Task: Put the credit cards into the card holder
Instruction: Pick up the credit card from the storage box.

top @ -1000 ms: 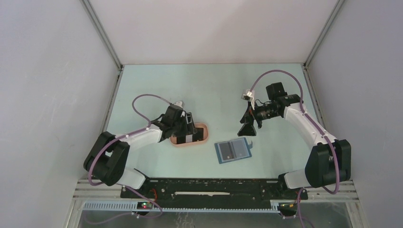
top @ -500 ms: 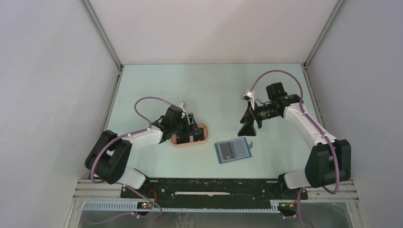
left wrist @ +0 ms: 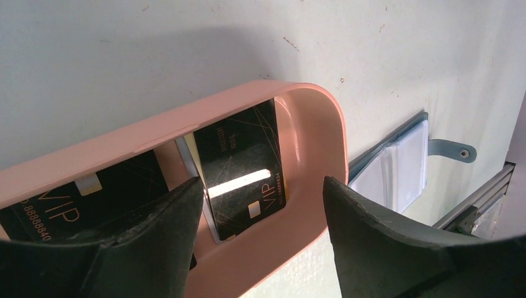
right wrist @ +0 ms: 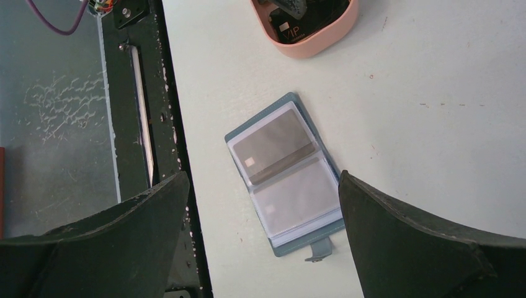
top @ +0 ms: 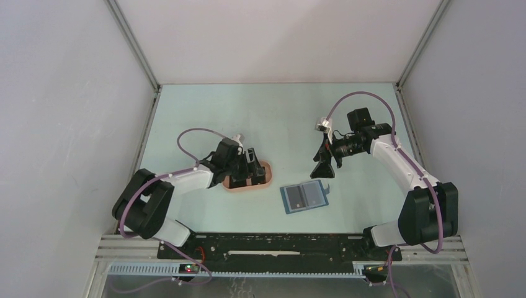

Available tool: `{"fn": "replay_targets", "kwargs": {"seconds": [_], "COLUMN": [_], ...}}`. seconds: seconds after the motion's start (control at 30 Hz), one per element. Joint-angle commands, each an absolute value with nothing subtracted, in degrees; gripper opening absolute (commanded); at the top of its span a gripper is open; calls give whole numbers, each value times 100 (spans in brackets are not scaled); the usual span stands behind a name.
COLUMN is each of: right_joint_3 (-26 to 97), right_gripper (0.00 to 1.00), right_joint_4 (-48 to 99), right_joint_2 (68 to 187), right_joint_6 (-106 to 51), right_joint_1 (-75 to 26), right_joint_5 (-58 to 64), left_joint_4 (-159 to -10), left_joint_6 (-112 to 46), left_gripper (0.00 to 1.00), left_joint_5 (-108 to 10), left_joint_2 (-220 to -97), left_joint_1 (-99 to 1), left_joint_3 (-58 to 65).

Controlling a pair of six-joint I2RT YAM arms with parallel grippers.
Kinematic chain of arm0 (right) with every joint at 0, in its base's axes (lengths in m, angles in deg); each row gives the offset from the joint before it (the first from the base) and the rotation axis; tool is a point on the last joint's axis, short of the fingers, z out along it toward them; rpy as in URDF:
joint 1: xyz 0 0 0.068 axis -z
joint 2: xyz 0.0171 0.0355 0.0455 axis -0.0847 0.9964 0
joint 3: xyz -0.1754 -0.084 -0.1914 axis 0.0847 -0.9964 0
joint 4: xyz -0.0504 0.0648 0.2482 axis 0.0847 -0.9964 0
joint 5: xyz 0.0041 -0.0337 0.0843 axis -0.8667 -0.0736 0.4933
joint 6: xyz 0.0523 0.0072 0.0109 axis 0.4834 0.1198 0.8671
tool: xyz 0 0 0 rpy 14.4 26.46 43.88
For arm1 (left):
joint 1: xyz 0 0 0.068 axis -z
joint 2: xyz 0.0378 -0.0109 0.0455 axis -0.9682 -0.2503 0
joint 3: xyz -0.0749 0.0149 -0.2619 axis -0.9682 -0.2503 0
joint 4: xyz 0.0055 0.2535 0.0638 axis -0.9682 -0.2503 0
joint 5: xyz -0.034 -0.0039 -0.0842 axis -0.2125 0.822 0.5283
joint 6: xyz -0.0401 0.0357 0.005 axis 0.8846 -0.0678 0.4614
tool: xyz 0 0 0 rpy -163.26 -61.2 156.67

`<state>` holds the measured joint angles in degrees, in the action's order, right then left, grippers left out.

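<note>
While the left claw is hanging spread over the rounded end of the pink tray, it is pinching nothing. One of its fingers is reaching inside the tray, just over the credit cards. The other finger is sitting beyond the tray's end wall, so that wall is lying between the two tips. Under the gap a black card is lying close against the inside of the end wall. A pale card edge is showing beside it, and a second black card is lying further along the tray, behind the inner finger. Past the outer finger a strip of bare desk is opening up. Beyond that strip the card holder is lying apart from the tray.

The right claw is hovering with its jaws spread wide and empty. In its wrist view the card holder is lying framed between the tips, open and flat on the desk with its clear pockets facing up. One pocket is showing a grey card. On one side of this claw the holder's edge is running near the desk's front edge and the black rail. On the other side wide bare desk is stretching away. Further ahead of the claw the tray is sitting close to the holder.
</note>
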<state>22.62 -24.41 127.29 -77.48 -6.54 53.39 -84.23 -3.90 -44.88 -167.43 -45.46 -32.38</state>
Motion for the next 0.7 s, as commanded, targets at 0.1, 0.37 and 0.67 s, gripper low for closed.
{"fn": "replay_targets", "kwargs": {"seconds": [0.1, 0.37, 0.67], "right_joint_3": [2285, 2280, 2279], "right_gripper": [100, 100, 100], "right_joint_4": [-2488, -2497, -2515], "right_joint_2": [12669, 12666, 12617], "right_joint_6": [-7858, -7873, -7890], "right_joint_1": [-690, -672, -650], "right_joint_5": [5363, 5360, 5375], "left_joint_4": [-8439, -7750, -6979], "left_joint_6": [-358, 115, 616], "left_gripper": [76, 71, 67], "left_joint_5": [-4292, -3983, -3578], "left_joint_2": [-16917, -16882, -17011], "left_joint_1": [-4566, -4562, -4562], "left_joint_3": [-3255, -3422, -3546]}}
